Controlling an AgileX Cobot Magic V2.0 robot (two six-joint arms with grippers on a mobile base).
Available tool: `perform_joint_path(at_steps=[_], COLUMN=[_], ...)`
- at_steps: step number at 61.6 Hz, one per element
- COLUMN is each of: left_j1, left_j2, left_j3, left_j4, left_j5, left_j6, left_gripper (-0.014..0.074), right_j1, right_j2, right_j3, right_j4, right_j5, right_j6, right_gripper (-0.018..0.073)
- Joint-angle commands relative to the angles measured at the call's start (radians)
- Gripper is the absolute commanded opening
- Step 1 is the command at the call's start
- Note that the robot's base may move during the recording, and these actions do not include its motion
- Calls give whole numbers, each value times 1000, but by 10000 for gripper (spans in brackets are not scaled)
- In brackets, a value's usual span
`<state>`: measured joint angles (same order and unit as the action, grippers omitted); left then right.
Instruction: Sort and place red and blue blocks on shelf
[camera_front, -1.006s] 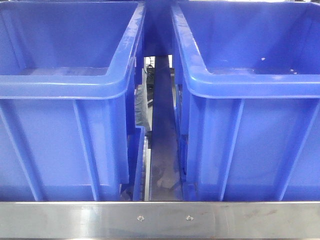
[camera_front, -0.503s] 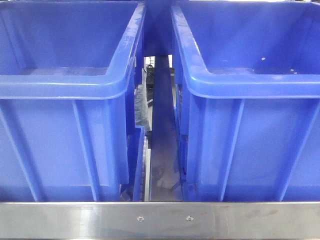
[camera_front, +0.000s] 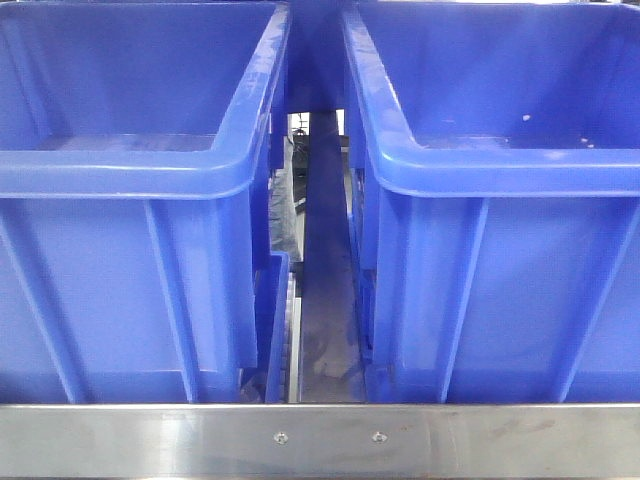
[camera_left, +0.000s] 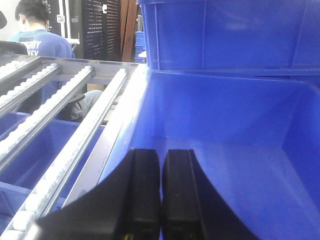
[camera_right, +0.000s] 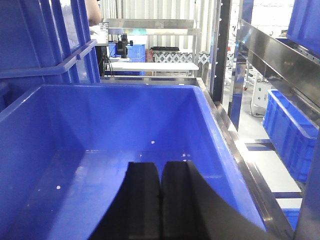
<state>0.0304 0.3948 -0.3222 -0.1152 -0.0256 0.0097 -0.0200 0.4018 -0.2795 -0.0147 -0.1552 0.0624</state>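
**No blocks in view, both claws empty**

The left gripper (camera_left: 161, 200) and right gripper (camera_right: 161, 205) are each pressed together on nothing, in front of 2 blue bins (camera_front: 130, 170) on the shelf (camera_front: 320, 437). Neither red nor blue block shows; progress cannot be judged.

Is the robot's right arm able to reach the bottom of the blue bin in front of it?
Probably yes. The right gripper, fingers pressed shut, points level in front of the open blue bin. The bin floor shows only tiny white specks, nothing blocking the way down.
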Motion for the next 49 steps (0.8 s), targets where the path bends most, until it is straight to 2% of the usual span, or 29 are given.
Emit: perform_joint_path(at_steps=[1,17,25,49], left_j1=[0,0,0,0], left_j2=[5,5,5,5], left_j3=[-30,-28,-29,-29], left_j4=[-8,-8,-8,-8], left_j5=[-91,-91,-91,-91], left_j6=[0,0,0,0], left_gripper=[124,124,124,124], right_j1=[-8,-4,11,13], right_j2=[1,-37,-151,-435], right_j3=[-28,44,108,256], right_j4=[-11,-22,-52,-53], right_j5=[-81,-83,-83,-84], right_j6=[-9,-9,-9,-9], right_gripper=[50,50,50,50])
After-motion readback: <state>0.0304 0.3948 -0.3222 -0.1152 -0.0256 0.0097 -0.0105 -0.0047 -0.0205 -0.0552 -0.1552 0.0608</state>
